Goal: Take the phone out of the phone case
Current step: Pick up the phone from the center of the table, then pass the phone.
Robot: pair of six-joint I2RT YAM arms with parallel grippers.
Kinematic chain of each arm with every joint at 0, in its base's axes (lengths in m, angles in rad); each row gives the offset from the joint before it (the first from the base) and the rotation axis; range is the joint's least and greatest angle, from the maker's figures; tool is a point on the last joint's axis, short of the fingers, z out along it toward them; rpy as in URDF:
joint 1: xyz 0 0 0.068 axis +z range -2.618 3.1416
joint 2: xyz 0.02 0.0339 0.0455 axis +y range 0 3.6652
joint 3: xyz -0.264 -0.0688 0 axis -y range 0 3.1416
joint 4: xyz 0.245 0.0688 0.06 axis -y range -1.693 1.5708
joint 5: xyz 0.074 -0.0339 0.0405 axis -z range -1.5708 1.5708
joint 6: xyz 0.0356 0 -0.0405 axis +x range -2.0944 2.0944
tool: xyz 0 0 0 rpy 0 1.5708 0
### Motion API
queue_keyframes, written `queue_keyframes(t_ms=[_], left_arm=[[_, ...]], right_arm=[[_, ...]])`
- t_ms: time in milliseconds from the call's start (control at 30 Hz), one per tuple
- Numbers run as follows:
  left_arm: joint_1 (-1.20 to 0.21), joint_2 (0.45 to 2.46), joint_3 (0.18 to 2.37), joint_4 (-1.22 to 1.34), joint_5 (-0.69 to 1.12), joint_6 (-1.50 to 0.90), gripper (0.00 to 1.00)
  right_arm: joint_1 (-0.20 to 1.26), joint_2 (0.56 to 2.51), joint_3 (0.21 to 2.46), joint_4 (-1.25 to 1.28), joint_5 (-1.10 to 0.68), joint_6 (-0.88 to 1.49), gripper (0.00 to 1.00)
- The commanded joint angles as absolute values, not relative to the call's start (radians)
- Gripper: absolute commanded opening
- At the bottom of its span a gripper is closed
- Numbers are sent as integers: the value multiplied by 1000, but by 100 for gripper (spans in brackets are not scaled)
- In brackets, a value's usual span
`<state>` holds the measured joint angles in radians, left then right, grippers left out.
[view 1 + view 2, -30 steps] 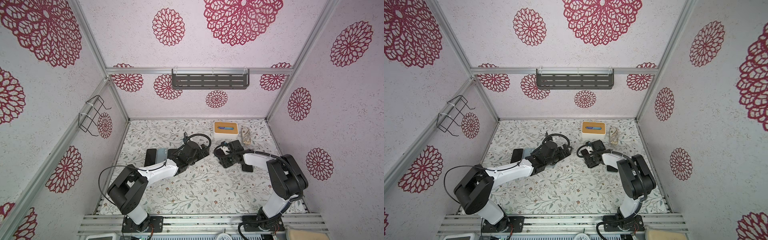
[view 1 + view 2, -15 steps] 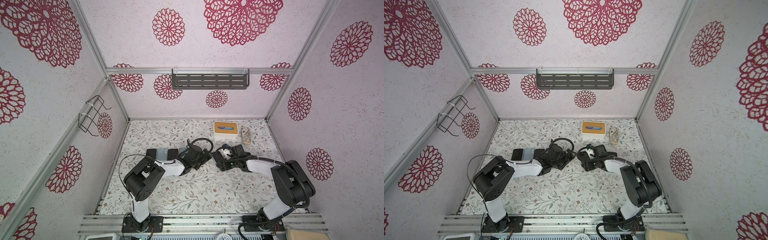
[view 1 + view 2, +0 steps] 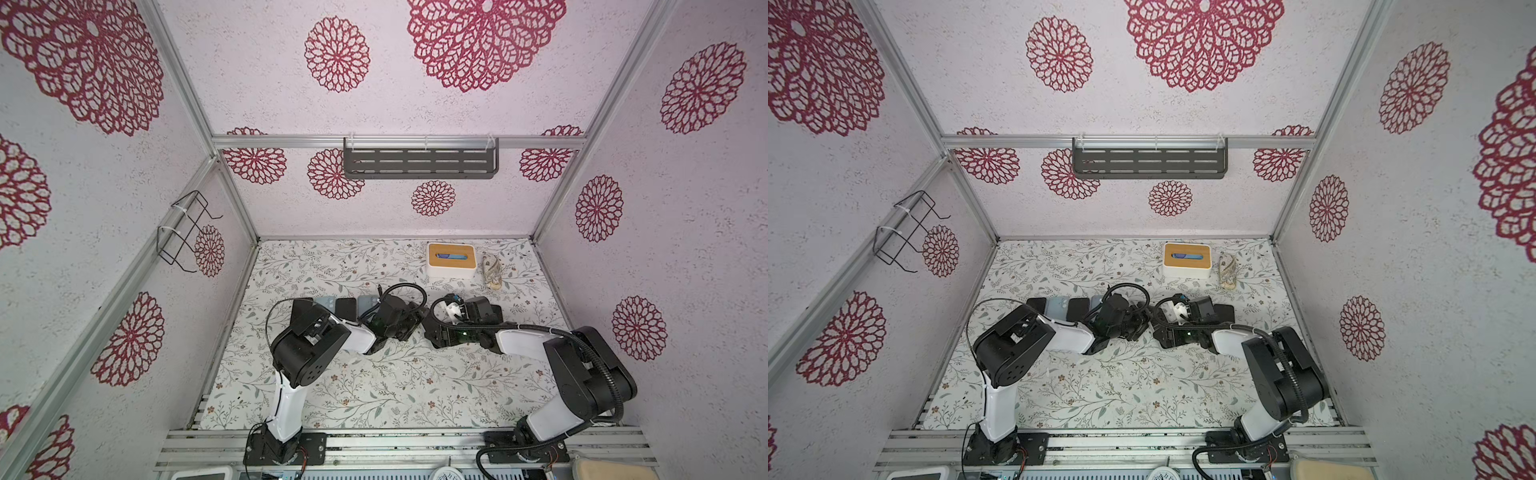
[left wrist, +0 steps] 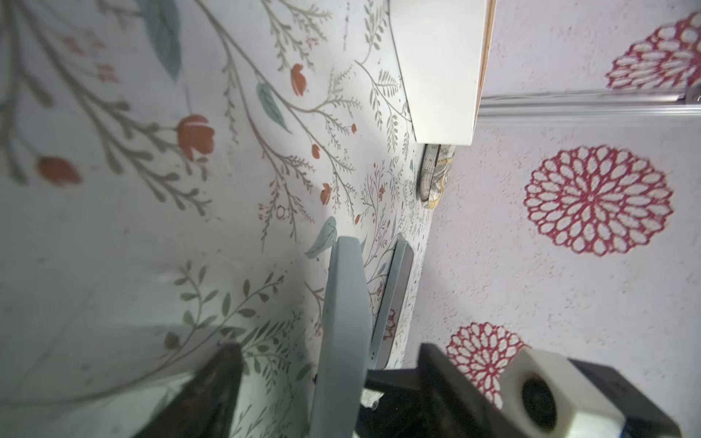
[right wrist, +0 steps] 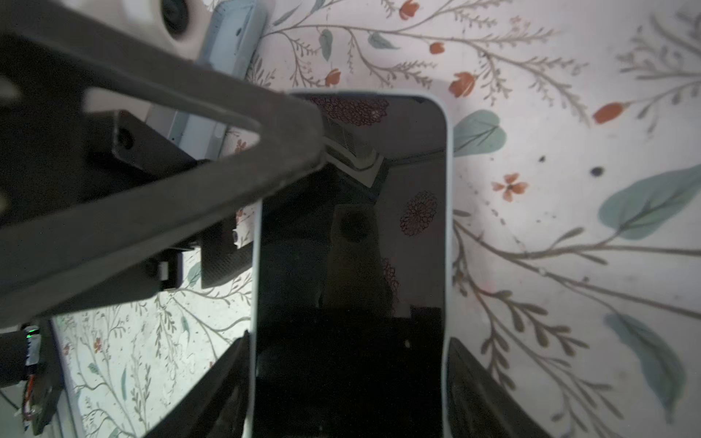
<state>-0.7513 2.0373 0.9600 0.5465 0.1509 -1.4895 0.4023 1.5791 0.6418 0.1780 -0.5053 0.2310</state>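
Swung in since last frame: left gripper [image 4: 326, 375], jaws narrowing but apart, astride phone case [image 4: 341, 322] edge, lower centre | right gripper [image 5: 349, 379] clamps case sides, phone [image 5: 351, 265] inside, mid-frame | risk: left pinches phone with case, nothing peels; twisting may slip right's hold.

We are in a robot test cell.
Aluminium framing [image 3: 399, 142], patterned panels [image 3: 457, 108], and robot arms [image 3: 287, 409] bolted to a slotted rail [image 3: 415, 443].

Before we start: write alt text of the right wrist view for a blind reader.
A dark-screened phone in a pale blue case fills the centre, its sides gripped by the right gripper over a floral table. A finger of the left gripper overlaps one corner.
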Motion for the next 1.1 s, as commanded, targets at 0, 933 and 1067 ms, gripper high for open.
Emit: queue_keyframes(t_ms=[0, 933, 1067], left_arm=[[-759, 2071, 965, 595, 171, -1509, 58], [-715, 1132, 683, 596, -228, -1147, 0], [-730, 1106, 664, 651, -220, -1200, 0]], right_arm=[[409, 1528, 646, 252, -579, 263, 28], [667, 960, 287, 1120, -356, 871, 75], [712, 1064, 298, 1317, -378, 897, 68]])
